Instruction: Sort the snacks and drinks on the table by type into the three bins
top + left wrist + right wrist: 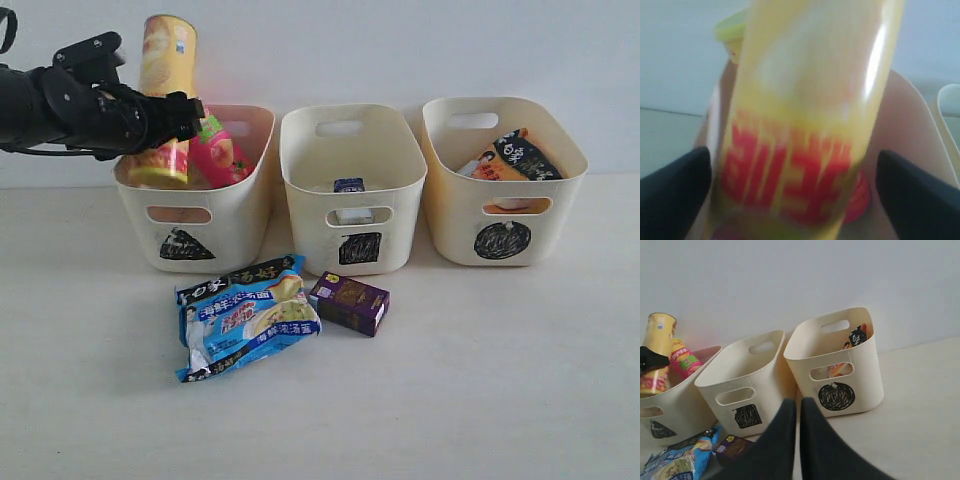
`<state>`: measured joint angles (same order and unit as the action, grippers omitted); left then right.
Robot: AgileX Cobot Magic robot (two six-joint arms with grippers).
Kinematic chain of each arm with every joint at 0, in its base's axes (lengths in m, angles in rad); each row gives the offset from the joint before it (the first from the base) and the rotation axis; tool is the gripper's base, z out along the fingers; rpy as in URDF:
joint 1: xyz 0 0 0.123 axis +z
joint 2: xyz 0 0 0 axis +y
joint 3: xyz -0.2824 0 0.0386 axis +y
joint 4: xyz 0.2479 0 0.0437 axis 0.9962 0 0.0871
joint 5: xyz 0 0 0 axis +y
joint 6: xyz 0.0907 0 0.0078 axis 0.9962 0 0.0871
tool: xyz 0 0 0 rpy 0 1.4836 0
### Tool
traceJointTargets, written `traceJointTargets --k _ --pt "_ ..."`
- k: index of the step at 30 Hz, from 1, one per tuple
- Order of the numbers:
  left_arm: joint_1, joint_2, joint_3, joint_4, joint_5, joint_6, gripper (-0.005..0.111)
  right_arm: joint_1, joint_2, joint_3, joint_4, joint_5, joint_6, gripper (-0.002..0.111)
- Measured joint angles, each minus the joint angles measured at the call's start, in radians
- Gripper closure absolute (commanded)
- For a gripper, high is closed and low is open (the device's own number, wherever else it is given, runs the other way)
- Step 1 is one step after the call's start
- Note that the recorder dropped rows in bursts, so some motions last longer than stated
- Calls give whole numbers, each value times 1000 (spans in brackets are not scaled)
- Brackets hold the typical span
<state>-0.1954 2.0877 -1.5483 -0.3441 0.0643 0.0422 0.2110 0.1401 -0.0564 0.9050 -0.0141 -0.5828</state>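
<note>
**Chip canister at mouth of triangle bin, L hand around it, grip unclear**

The yellow-orange chip canister (167, 70) is at the mouth of the triangle bin (240, 210), leaning a little, w/ its top well above the rim. The pink canister (222, 150) is just beside it in that bin. The left hand (175, 118) brackets the canister mid-body, jaws spread wide; whether they're pressing on it isn't clear.

Risks, as a judgement:
- The canister is tall and off-vertical. If the hand pulls away sideways after release, a finger could catch it and tip it over the rim.
- A snag could also drag the light bin or knock the pink canister.
- A straight lift after release looks safest.

Not yet sorted: a blue/white packet (250, 315) and a purple carton (350, 303) lie close together on the tabletop (500, 380), in front of the bins.

What each view adds:
- Ext. view: the only one w/ the whole layout, incl. the blue-and-white carton (349, 186) in the square bin (300, 180) and the packets in the circle bin (450, 200).
- L wrist view: blurred, but shows the black fingers on either side of the canister.
- R wrist view: the only one showing the right hand (799, 430), closed and empty, away from the work.
</note>
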Motion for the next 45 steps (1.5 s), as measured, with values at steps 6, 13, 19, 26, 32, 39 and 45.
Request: traceJointTargets --k 6,13,19,26,32,39,45 --pt "0 0 -6 0 38 0 13 0 0 0 0 0 0 109" --pt "0 -49 -6 0 74 0 21 0 0 0 0 0 0 109" --pt "0 -144 -6 0 131 0 60 0 0 0 0 0 0 109" --pt "0 -279 -6 0 317 13 102 0 0 0 0 0 0 109" --pt "0 -375 -6 0 545 103 102 0 0 0 0 0 10 109" --pt "0 -477 9 0 759 126 102 0 0 0 0 0 10 109" --pt "0 -593 99 0 812 132 102 0 0 0 0 0 15 109"
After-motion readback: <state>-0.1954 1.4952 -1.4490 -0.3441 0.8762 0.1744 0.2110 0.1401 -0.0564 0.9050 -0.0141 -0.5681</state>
